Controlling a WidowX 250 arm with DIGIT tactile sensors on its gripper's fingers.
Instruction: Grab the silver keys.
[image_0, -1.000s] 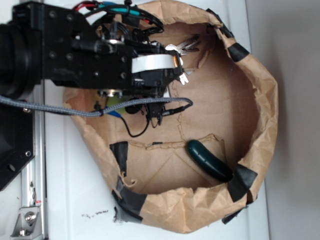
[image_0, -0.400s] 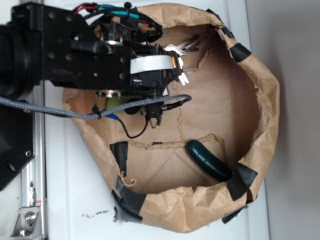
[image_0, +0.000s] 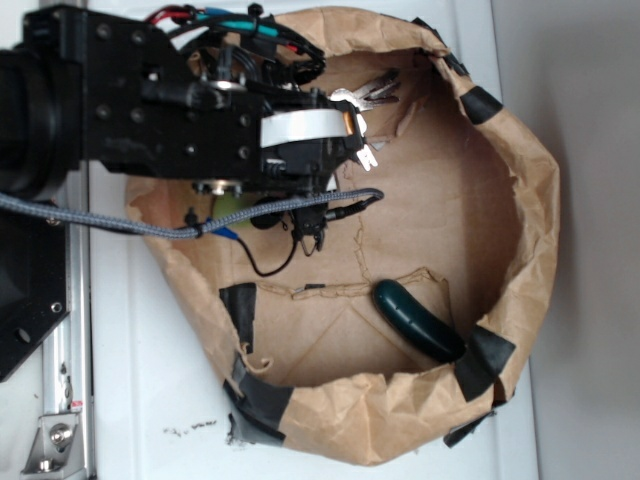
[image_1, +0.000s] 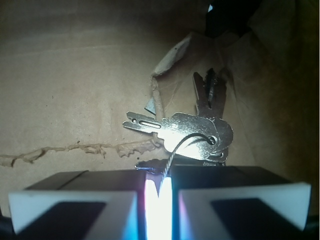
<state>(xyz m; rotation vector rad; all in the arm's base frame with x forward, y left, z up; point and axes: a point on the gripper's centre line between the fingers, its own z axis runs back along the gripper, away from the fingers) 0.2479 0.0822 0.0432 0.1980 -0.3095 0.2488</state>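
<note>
Gripper jaws nearly closed, thin gap left, pinching the wire ring of the silver keys. Keys are flat, shiny, notched metal, several darker, fanned against the crinkled brown paper bag floor, near its far rim. Smooth dark green oblong object lies at the bag's opposite side.

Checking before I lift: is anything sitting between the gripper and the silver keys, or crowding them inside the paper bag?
Nothing visible stands between them. In the wrist view the gripper is nearly closed on the wire ring of the silver keys. The dark green object lies apart, near the opposite wall of the paper bag.
</note>
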